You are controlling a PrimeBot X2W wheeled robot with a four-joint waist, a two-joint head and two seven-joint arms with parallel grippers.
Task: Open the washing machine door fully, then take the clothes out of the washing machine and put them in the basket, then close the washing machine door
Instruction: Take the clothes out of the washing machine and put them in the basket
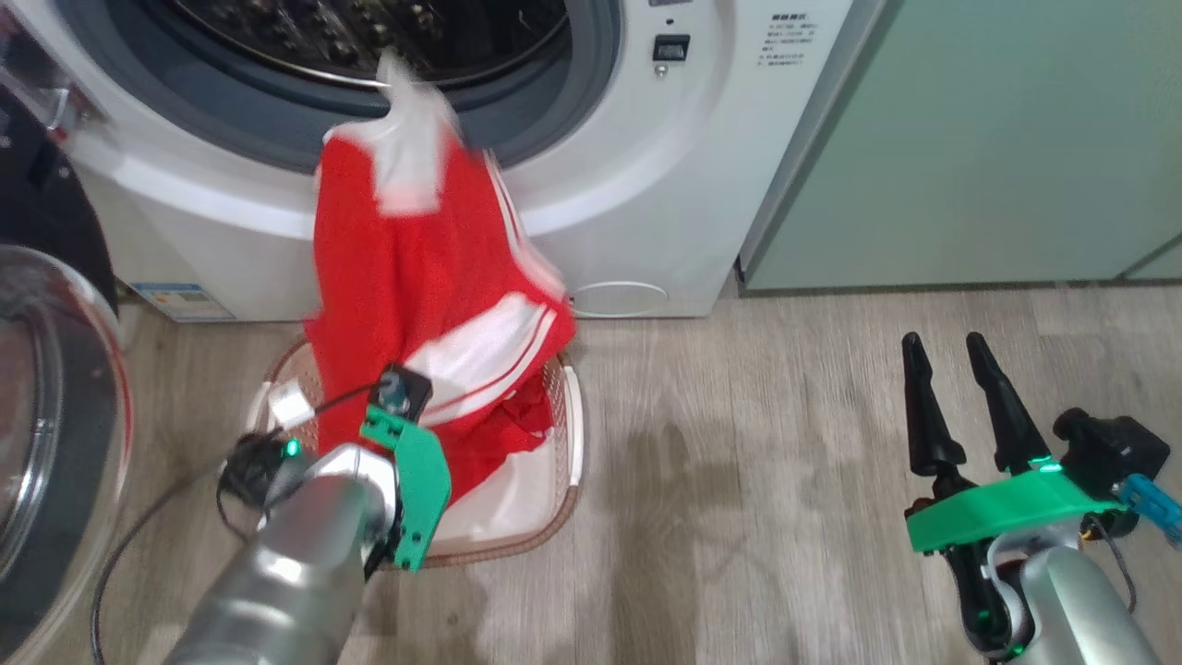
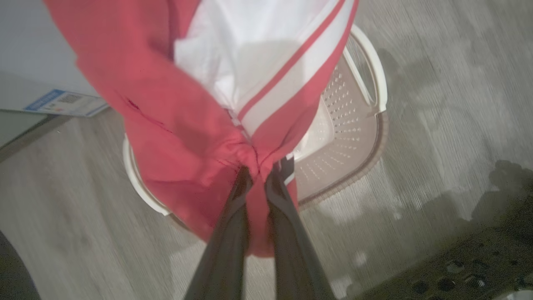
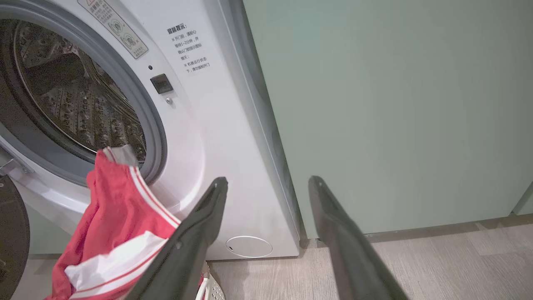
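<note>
Grips clothes (image 1: 406, 277) in left hand (image 2: 258, 173) just above basket (image 2: 354, 137), length trailing up to washer (image 1: 646, 185), with right hand (image 1: 944, 340) released, farther off.

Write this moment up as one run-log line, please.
stage: unloading | left gripper: shut on clothes over basket | right gripper: open, empty | washing machine door: open

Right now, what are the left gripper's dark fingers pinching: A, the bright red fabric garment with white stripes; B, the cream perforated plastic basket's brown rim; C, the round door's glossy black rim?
A: the left gripper is shut on a bunched fold of the red garment, which hangs over the basket.
</note>
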